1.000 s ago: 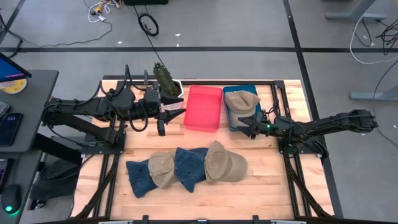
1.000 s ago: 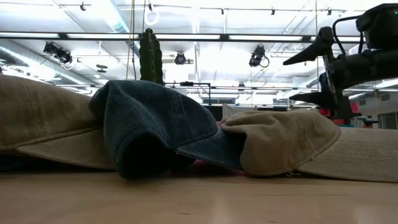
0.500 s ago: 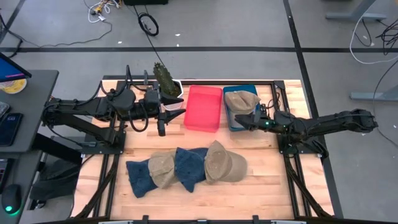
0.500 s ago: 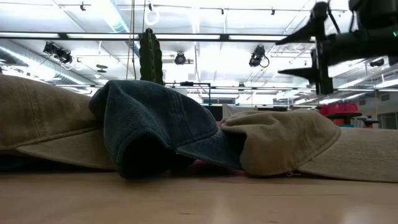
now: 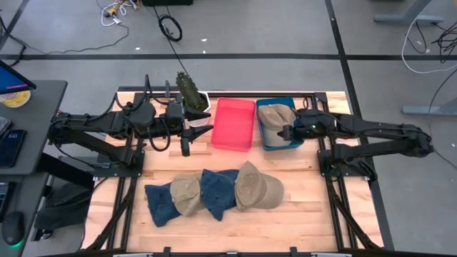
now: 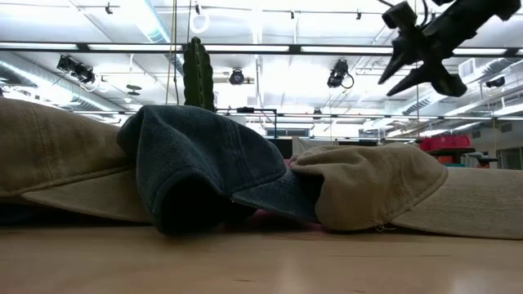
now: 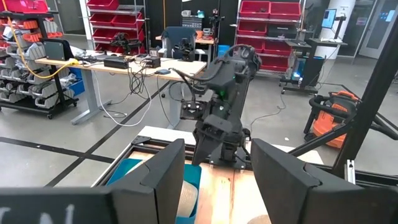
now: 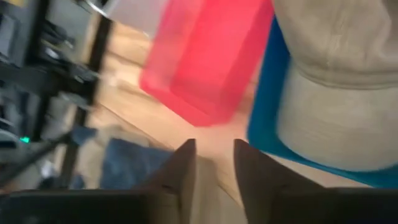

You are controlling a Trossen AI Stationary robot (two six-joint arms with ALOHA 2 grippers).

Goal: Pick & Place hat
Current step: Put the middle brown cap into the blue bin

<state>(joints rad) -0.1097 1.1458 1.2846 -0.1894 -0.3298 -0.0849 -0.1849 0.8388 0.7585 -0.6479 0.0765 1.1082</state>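
A tan hat [image 5: 275, 114] lies in the blue bin [image 5: 267, 137], filling most of it; it also shows in the right wrist view [image 8: 329, 74]. My right gripper [image 5: 285, 132] hovers above that bin's near half, tipped downward. Its fingers [image 8: 186, 165] stand a narrow gap apart with nothing between them. Four hats lie overlapping in a row on the near part of the table: blue [image 5: 160, 203], tan [image 5: 186, 194], blue [image 5: 218, 191], tan [image 5: 258, 187]. A green cactus [image 5: 190, 88] stands in the white bin. My left gripper [image 5: 203, 123] waits open, level, beside that bin.
A red bin [image 5: 234, 123] stands between the white bin [image 5: 203, 96] and the blue bin at the table's far side. Bare wood lies between the bins and the row of hats. In the low view the hats [image 6: 196, 163] fill the foreground, with my right gripper [image 6: 413, 61] high above them.
My right gripper has risen from just above the blue bin, rolled and tipped to point downward, and its fingers have drawn much closer together. The tan hat has stayed lying in the blue bin.
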